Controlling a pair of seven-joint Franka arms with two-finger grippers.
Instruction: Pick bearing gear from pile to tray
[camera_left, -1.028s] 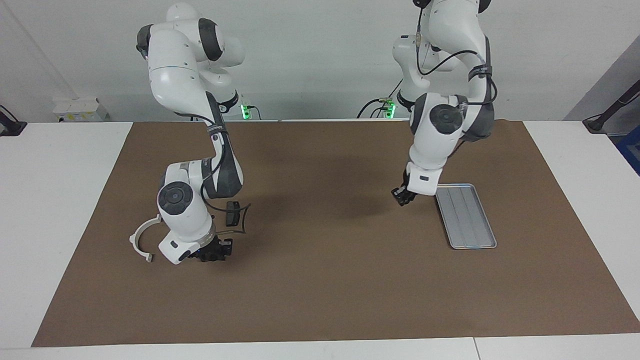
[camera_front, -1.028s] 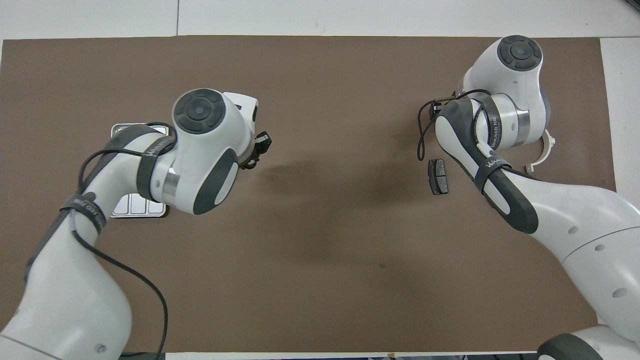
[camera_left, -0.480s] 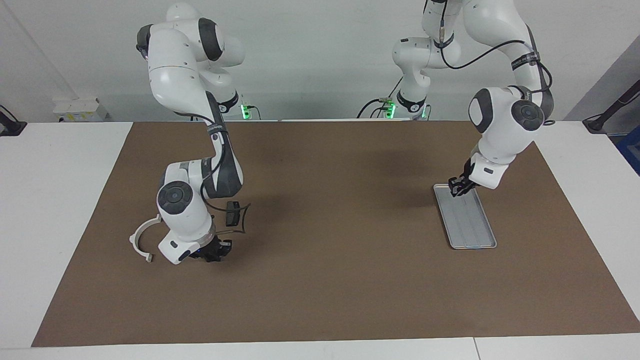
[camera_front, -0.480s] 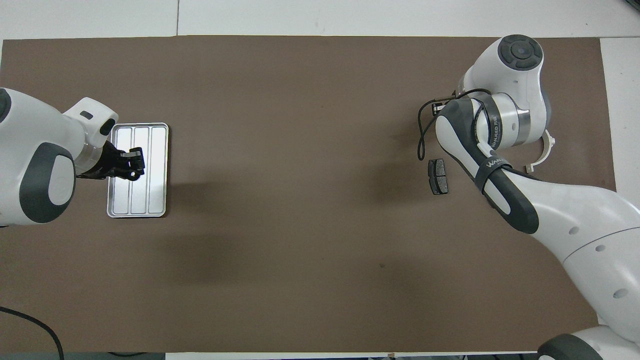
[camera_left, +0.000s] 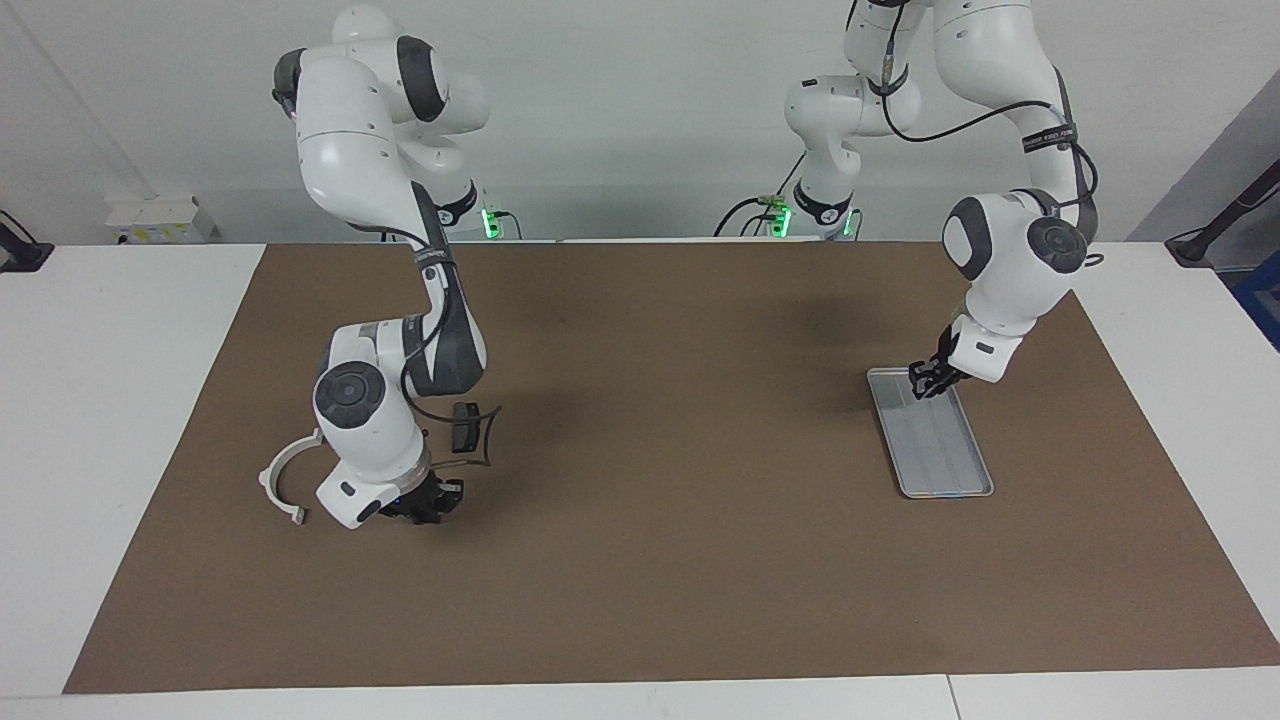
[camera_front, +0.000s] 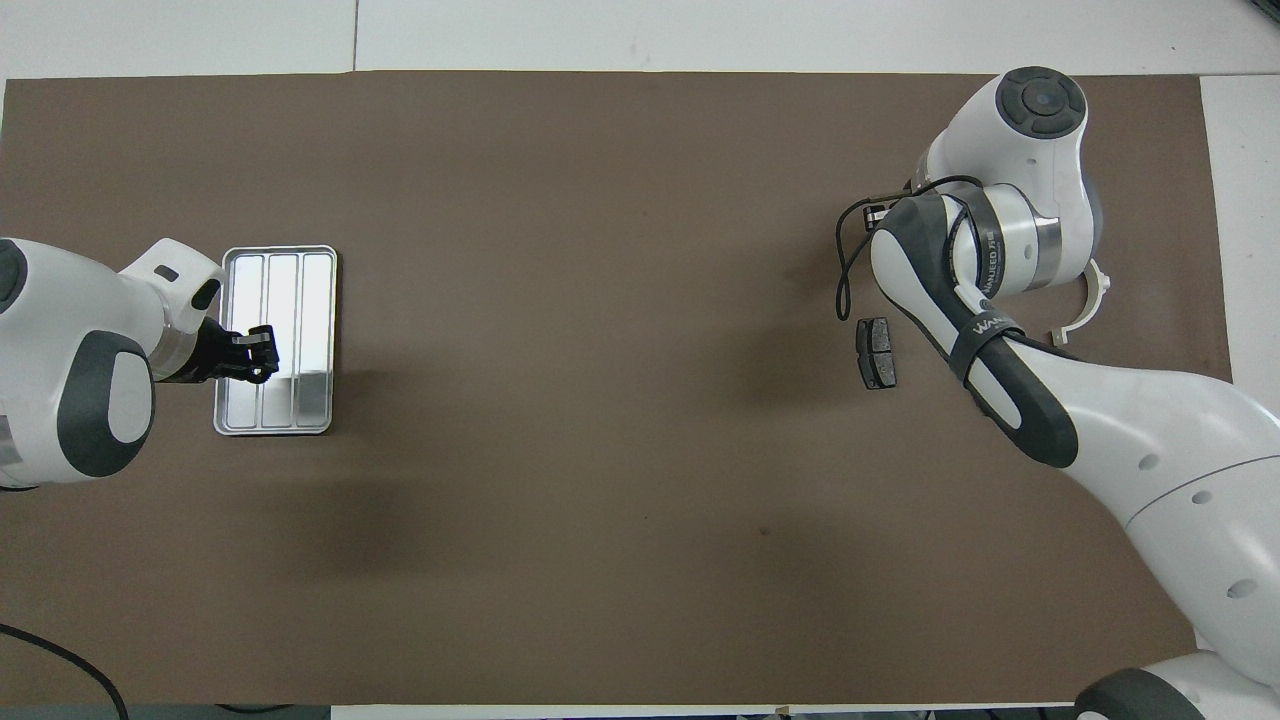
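Brown mat (camera_left: 650, 560) over white table (camera_left: 120, 400)

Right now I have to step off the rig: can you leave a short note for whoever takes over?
Left gripper: over the tray, at its end nearer the robots; whether it holds a part does not show.
Right gripper: shut, low at the pile, fingertips at the mat; what it grips is hidden.
Pile: white half-ring bracket and one brake pad lie beside the right arm.
Done: no part shows on the tray's bare ridges.
Left: confirm what each gripper holds, then get the bearing gear onto the tray.
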